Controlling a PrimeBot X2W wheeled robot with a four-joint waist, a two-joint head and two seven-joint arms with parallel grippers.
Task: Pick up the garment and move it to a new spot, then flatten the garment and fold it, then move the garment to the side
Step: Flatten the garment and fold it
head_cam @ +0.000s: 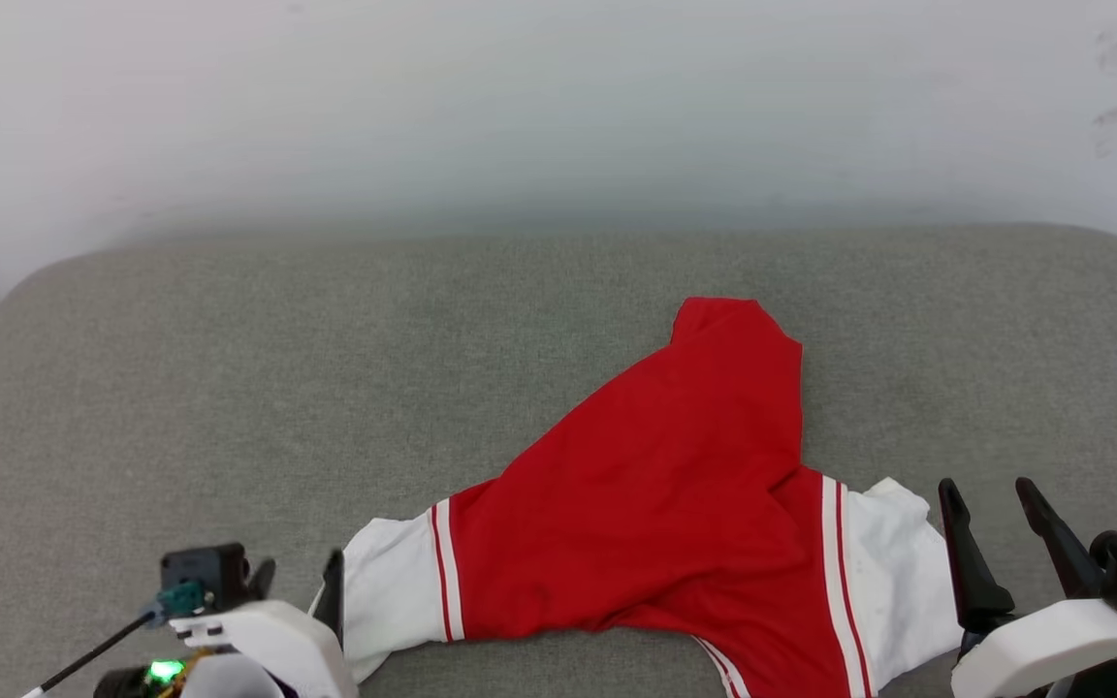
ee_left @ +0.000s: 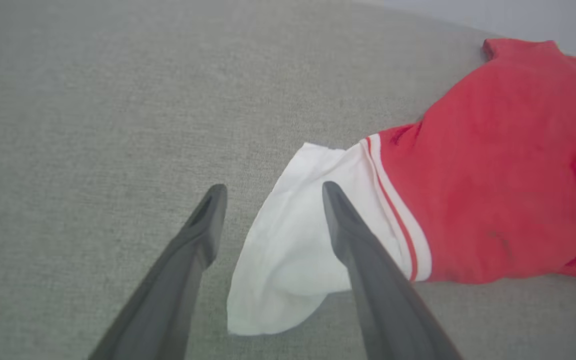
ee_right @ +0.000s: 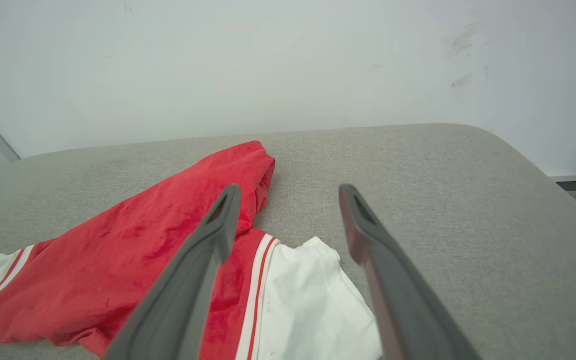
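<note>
Your left gripper (ee_left: 273,196) has its two dark fingers spread wide and pinches nothing. The left white sleeve (ee_left: 288,260) lies slack on the cushion beneath them, and you cannot tell whether the right-hand finger brushes it. Your right gripper (ee_right: 290,191) is spread just as wide and empty, poised over the other white sleeve (ee_right: 313,295).

The garment (head_cam: 655,485) lies low and right of centre in the head view, a rumpled red wedge pointing up the frame, with its lower hem running off the bottom edge. It rests on the grey cushion (head_cam: 229,388), with the pale wall (head_cam: 520,97) behind.

Expect it to handle as light, limp cloth: it will sag, drag and bunch, and a one-point lift would likely let it twist. My judgement is to take hold at both sleeve ends, or the striped seams, and lift evenly.

The head view gives you most of the outline and both grippers. The left wrist view adds the sleeve's curled loose end, and the right wrist view the rolled red edge at the far tip.
</note>
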